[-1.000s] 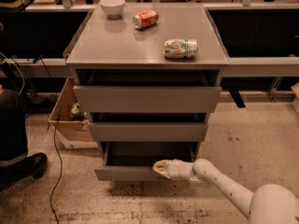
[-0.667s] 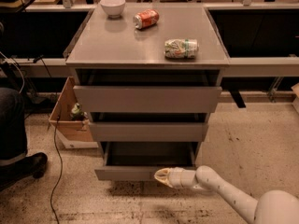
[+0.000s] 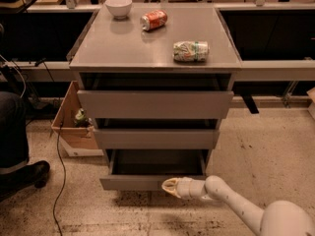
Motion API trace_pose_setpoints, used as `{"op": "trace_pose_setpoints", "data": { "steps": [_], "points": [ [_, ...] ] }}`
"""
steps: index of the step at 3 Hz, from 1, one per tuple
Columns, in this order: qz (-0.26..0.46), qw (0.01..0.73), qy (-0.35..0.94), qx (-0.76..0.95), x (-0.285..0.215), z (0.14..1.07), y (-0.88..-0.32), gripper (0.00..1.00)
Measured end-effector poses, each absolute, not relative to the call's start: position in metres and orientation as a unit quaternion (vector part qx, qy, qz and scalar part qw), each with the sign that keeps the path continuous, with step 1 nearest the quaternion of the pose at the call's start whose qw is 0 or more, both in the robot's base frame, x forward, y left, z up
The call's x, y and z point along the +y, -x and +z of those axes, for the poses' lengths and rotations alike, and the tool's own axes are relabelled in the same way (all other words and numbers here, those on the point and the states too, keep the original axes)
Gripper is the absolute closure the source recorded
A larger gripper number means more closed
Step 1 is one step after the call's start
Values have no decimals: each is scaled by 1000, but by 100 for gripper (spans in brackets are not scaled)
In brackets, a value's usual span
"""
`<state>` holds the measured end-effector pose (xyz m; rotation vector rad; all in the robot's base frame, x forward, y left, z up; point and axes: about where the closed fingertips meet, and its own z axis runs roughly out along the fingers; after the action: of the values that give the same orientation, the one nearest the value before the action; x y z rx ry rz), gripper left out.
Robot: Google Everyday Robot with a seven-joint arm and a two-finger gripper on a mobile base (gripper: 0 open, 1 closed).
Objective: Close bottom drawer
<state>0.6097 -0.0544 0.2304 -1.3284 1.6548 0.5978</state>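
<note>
Camera view: I noted the bottom drawer [image 3: 133, 182] standing open at cabinet [image 3: 147, 53] base, interior exposed. Gripper [image 3: 170, 186] sat low at drawer front, right of ctr, fingers together, holding nothing; contact w/ front unconfirmed.

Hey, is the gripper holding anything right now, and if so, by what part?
Nothing seems held. The gripper is at the front of the bottom drawer, right of middle; contact cannot be told.

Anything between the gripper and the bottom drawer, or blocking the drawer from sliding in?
Nothing visible. The gripper is at the front of the bottom drawer, right of centre. The drawer's open box shows no objects, though it is dark.
</note>
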Motion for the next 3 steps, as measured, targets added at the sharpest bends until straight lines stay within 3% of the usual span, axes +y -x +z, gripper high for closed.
{"op": "trace_pose_setpoints", "data": {
  "steps": [3],
  "points": [
    [227, 507, 515, 653, -52, 162, -653, 100]
  ]
}}
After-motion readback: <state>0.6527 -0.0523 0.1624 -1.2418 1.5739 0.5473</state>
